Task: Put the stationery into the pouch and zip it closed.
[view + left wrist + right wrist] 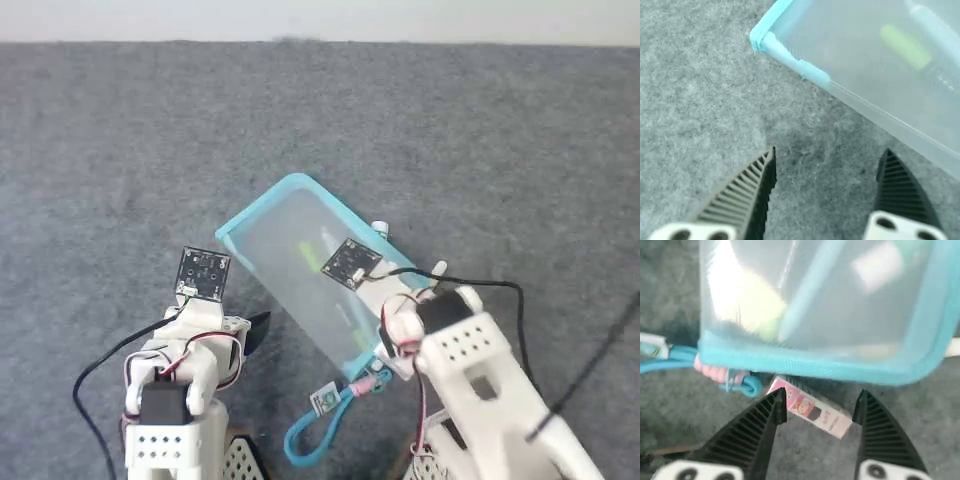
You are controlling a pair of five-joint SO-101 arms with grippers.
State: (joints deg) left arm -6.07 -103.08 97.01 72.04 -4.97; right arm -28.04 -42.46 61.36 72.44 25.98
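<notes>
A translucent pouch [300, 270] with turquoise trim lies slanted on the grey mat. Inside it I see green items [905, 47] and a pale blue pen [810, 290]. My left gripper [825, 175] is open just above the mat, a short way off the pouch's near corner [762, 40]. My right gripper [817, 415] is open over the pouch's trimmed edge [805, 365]. Between its fingers, a pink-and-white eraser [812, 410] lies on the mat, partly under that edge. The pink zipper pull [715, 374] sits beside it.
A turquoise wrist strap [315, 435] with a small tag [323, 400] trails from the pouch between the two arm bases. A small white item [380, 228] pokes out past the pouch's far edge. Grey mat [120, 150] stretches around the pouch.
</notes>
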